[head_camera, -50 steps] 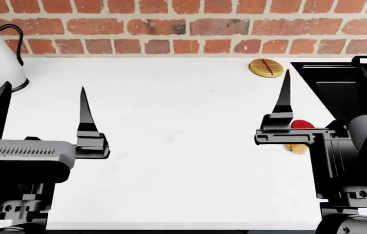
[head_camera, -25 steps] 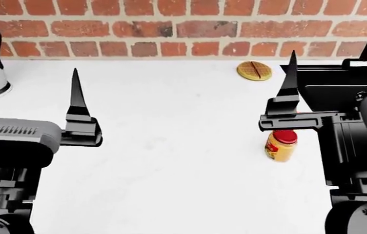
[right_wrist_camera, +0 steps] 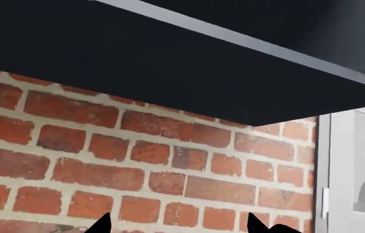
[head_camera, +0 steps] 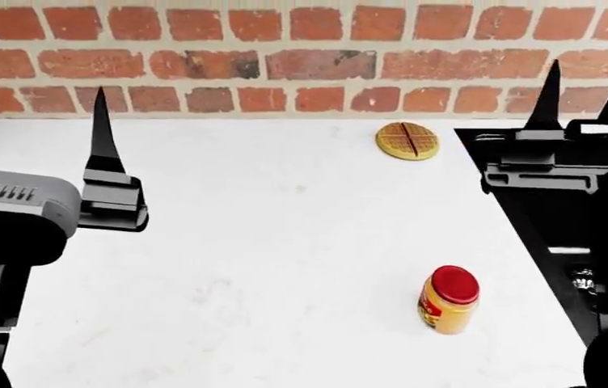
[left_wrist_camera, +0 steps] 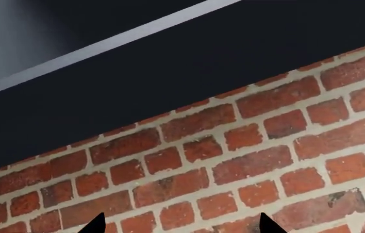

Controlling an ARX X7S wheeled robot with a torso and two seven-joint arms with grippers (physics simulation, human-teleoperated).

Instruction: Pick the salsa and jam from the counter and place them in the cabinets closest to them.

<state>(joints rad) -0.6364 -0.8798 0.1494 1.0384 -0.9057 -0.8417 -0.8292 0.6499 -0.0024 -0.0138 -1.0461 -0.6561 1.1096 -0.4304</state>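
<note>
One jar (head_camera: 449,301) with a red lid and a yellow-orange body stands upright on the white counter (head_camera: 272,267), front right in the head view. Its label is too small to tell salsa from jam. No second jar shows. My left gripper (left_wrist_camera: 179,228) is open and empty, raised at the left; only one finger (head_camera: 103,137) shows in the head view. My right gripper (head_camera: 595,73) is open and empty, raised at the right, well above and behind the jar. Both wrist views face the brick wall, with the dark underside of an upper cabinet (right_wrist_camera: 169,63) above it.
A round waffle (head_camera: 407,141) lies at the back of the counter near the brick wall (head_camera: 282,65). A black sink borders the counter on the right. A pale cabinet door (right_wrist_camera: 357,174) shows in the right wrist view.
The head view has shifted; the white kettle has left it at the left. My right gripper has moved right and up, off the jar, which now shows fully. The left gripper has shifted left.
</note>
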